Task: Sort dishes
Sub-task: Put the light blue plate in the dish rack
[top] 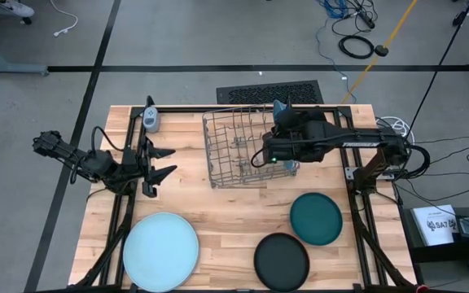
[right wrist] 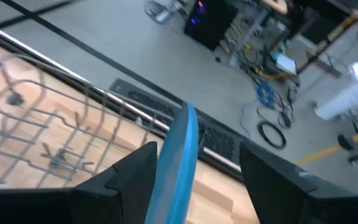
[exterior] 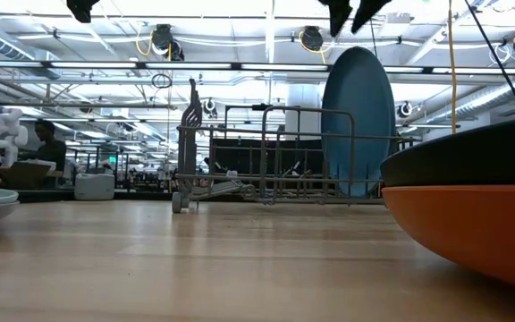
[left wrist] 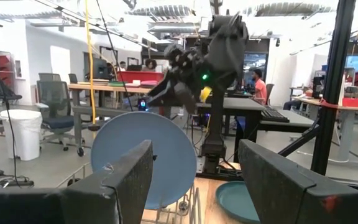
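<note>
The right claw [right wrist: 194, 155] hangs over the right end of the wire rack [top: 243, 150], near the table's [top: 218, 216] far edge. Its fingers [right wrist: 135, 165] stand apart on either side of the mid-blue plate [right wrist: 178, 162], which stands on edge in the rack; whether they touch its rim I cannot tell. From table height the same plate [exterior: 358, 121] rises upright above the rack's [exterior: 266, 156] right end.

The left claw [top: 163, 161] waits just left of the rack, its fingers spread wide and holding nothing.

A pale blue plate [top: 160, 251] lies flat by the near left corner. The teal plate [top: 316, 217] lies toward the right edge, and the black plate [top: 282, 261] sits just beside it at the near edge. Up close at table height, the black plate [exterior: 472, 161] rests on an orange one [exterior: 472, 224].
</note>
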Motion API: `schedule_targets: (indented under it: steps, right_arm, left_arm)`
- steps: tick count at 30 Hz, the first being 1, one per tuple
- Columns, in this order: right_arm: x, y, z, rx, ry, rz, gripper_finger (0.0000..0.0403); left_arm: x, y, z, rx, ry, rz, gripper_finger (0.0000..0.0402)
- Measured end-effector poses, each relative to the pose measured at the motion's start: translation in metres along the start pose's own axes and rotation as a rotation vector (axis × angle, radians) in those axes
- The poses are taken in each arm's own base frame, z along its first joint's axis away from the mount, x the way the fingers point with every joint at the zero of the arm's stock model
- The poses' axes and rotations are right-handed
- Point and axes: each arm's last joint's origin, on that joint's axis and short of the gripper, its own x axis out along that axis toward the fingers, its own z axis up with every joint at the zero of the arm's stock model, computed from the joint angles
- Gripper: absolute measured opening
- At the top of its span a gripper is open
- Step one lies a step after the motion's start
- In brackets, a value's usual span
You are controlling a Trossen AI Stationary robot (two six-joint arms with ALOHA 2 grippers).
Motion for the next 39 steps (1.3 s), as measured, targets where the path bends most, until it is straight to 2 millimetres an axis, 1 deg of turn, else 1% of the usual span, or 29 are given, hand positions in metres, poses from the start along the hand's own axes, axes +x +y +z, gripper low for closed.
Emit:
schedule_targets:
  steps: [5, 10, 14, 18, 20, 22, 24, 26, 30, 33, 36, 39]
  right_arm:
    - [-0.019, 0.009, 0.011, -0.045, -0.073, 0.114, 0.022]
    - [-0.04, 0.027, 0.019, -0.087, -0.179, 0.249, 0.022]
    - [-0.063, 0.044, 0.025, -0.115, -0.26, 0.44, 0.0219]
    - [-0.089, 0.071, 0.025, -0.187, -0.378, 0.672, 0.0219]
    - [-0.098, 0.091, 0.02, -0.238, -0.434, 0.752, 0.0219]
    - [-0.103, 0.11, 0.012, -0.294, -0.465, 0.819, 0.0219]
    - [-0.103, 0.129, 0.003, -0.336, -0.471, 0.873, 0.0219]
    - [-0.098, 0.149, -0.007, -0.362, -0.456, 0.911, 0.0219]
    - [-0.082, 0.192, -0.031, -0.379, -0.382, 1.025, 0.0219]
    - [-0.07, 0.219, -0.051, -0.394, -0.324, 1.087, 0.0219]
    - [-0.058, 0.239, -0.071, -0.416, -0.271, 1.097, 0.0219]
    - [-0.051, 0.25, -0.083, -0.437, -0.243, 1.085, 0.0219]
  left_arm:
    - [0.0, 0.0, 0.0, 0.0, 0.0, 0.0, 0.0235]
    - [0.0, 0.0, 0.0, 0.0, 0.0, 0.0, 0.0235]
    - [0.0, 0.0, 0.0, 0.0, -0.001, 0.0, 0.0235]
    - [0.0, 0.0, 0.0, 0.0, -0.001, 0.0, 0.0235]
    - [0.0, 0.0, 0.0, -0.002, -0.004, 0.0, 0.0235]
    - [0.0, 0.0, 0.001, -0.003, -0.006, -0.008, 0.0235]
    - [0.0, -0.001, 0.001, -0.004, -0.006, -0.026, 0.0235]
    - [0.0, -0.001, 0.001, -0.006, -0.012, -0.055, 0.0235]
    - [-0.001, -0.003, 0.006, -0.06, -0.06, -0.121, 0.0235]
    - [-0.002, -0.005, 0.011, -0.103, -0.119, -0.238, 0.0235]
    - [-0.003, -0.009, 0.012, -0.118, -0.129, -0.369, 0.0235]
    - [-0.004, -0.012, 0.008, -0.117, -0.073, -0.468, 0.0235]
